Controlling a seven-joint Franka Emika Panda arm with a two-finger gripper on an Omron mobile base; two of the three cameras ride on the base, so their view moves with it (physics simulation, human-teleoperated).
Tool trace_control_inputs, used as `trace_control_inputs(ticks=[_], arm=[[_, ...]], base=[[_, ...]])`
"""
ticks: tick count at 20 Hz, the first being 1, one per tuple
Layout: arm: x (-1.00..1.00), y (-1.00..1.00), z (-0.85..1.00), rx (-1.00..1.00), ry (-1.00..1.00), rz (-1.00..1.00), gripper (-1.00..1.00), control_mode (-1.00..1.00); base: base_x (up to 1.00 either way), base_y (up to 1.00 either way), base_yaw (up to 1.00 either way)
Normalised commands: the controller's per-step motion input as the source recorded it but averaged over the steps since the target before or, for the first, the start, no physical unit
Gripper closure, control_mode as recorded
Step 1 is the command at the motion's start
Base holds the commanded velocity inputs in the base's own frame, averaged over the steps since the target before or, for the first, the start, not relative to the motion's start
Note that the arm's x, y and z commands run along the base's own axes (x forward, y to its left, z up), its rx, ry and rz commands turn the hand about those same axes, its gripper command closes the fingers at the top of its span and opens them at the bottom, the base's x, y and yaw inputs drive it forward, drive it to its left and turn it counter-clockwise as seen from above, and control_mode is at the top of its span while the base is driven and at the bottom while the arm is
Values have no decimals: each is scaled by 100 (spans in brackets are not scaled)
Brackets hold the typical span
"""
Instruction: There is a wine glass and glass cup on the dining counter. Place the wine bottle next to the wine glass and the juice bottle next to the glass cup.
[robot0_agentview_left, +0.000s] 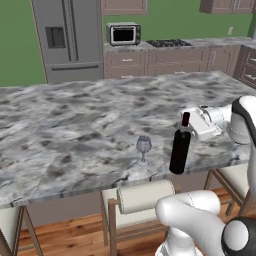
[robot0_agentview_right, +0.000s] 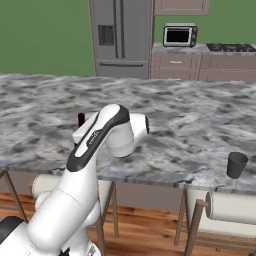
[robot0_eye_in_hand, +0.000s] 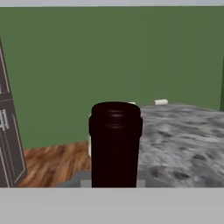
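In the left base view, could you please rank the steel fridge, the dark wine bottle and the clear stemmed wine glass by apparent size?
1. Grey steel fridge, though farthest away.
2. Dark slim-necked wine bottle.
3. Clear stemmed wine glass, beside the bottle.

Ahead of me, against the green wall (robot0_agentview_left: 15, 45), I see a grey fridge (robot0_agentview_left: 67, 37) with a dispenser on its left door. Just right of it runs a worktop (robot0_agentview_left: 200, 43) over brown cabinets (robot0_agentview_left: 165, 60), carrying a toaster oven (robot0_agentview_left: 123, 34) and, further right, a dark hob (robot0_agentview_left: 170, 43). More brown cabinets hang on the wall above. Nearer me, wooden stools with white cushions (robot0_agentview_left: 142, 196) stand on a wood floor (robot0_agentview_left: 70, 235). From the right camera I see another stool (robot0_agentview_right: 227, 212).
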Motion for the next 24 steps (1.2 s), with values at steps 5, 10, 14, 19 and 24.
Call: trace_control_inputs(ticks=[5, 10, 14, 19, 24], arm=[[41, -15, -16, 0, 0, 0, 100, -100], [37, 0, -25, 0, -1, 0, 100, -100], [26, 1, -28, 0, -11, 0, 100, -100], [37, -1, -11, 0, -5, 0, 100, -100], [39, 0, -2, 0, 0, 0, 100, -100]], base=[[0, 0, 0], [0, 0, 0], [0, 0, 0], [0, 0, 0], [0, 0, 0]])
